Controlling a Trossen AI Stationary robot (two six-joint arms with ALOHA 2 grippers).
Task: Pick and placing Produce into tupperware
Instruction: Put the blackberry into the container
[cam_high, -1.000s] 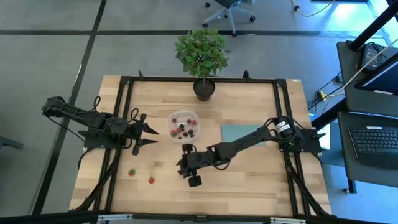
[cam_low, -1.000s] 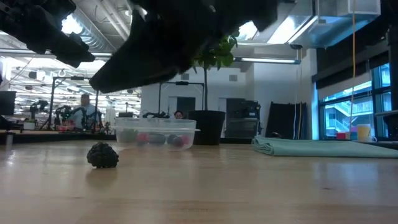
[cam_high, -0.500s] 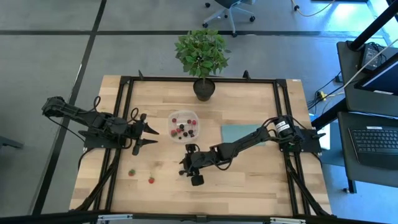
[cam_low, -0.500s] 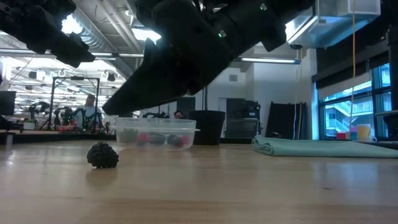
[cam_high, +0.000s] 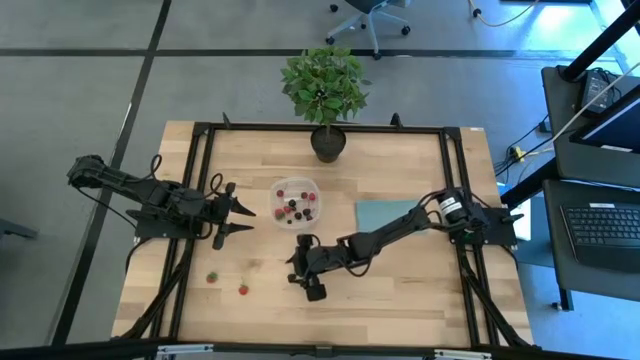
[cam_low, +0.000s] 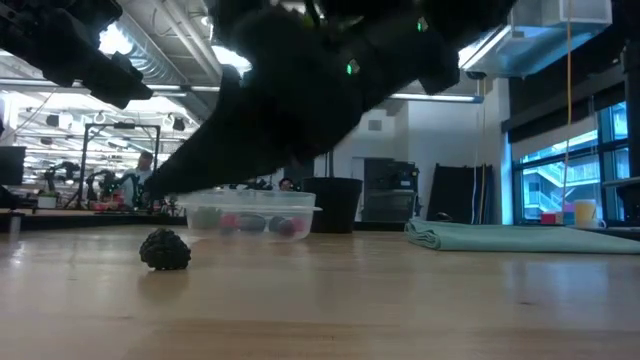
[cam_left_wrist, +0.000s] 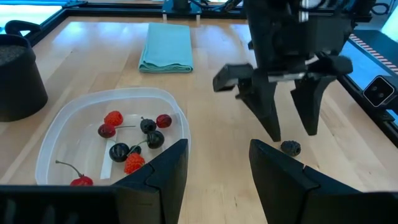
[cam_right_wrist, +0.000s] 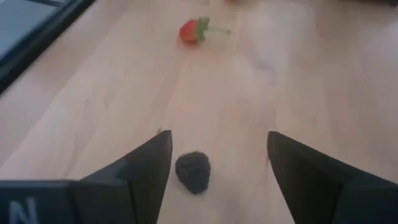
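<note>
High cam straight down, far; low cam level at table; wrist cams close, both share blackberry.

We seem to be in a robotics lab: beyond our wooden counter stand other arm rigs, bright ceiling lights, an office chair and a laptop.

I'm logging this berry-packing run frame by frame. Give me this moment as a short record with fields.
right gripper: open, coming down toward a blackberry on the table
left gripper: open, empty, waiting beside the container
container: holds red and dark berries
loose on table: two strawberries, one blackberry
</note>
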